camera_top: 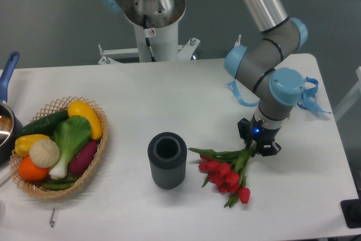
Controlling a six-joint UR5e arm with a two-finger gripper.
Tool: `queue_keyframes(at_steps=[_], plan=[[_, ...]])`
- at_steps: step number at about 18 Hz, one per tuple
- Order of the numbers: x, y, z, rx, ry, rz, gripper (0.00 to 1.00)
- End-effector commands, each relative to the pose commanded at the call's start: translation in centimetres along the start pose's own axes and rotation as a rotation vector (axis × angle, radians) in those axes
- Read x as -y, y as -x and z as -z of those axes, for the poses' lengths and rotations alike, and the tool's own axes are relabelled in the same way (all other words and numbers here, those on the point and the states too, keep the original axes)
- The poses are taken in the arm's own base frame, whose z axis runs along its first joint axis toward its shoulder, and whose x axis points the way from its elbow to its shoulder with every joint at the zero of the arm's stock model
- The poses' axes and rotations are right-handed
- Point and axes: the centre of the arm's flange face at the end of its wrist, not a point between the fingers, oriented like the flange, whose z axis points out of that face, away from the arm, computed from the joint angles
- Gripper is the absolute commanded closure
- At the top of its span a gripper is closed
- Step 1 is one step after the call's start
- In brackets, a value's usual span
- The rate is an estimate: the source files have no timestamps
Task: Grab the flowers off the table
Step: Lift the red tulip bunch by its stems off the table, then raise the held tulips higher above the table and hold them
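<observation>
A dark ribbed cup [167, 160] stands upright (open-topped) right of a wicker vegetable basket [58, 146].

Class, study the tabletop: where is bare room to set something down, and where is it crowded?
Free: the table between the basket and the arm, and the front strip below the vase. Crowded: vase, flowers and pincer bunch together at right; basket and pot fill the left.
</observation>
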Motion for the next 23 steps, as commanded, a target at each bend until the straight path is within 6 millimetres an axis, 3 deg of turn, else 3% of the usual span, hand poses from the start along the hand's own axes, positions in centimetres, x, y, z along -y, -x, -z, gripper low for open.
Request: queue_keyframes(at_steps=[4,6,12,16,18,21,23], plan=[[-0.2,0.3,0.9,0.015,-0.002,0.004,0.79],[-0.3,0.8,2.4,0.041,-0.004,0.004,0.78],[-1.2,2.1,12.3,0.197,-0.057,0.053,0.78],[-0.8,2.7,18.0,0.248,-0.404,0.162,0.78],[-0.3,2.5,19.8,0.240,-0.562,0.192,0.78],[2.1,1.2,23.8,0.206,-0.789,0.228,0.78],[2.9,0.7,25.3,0.175,-0.898,0.234,0.78]])
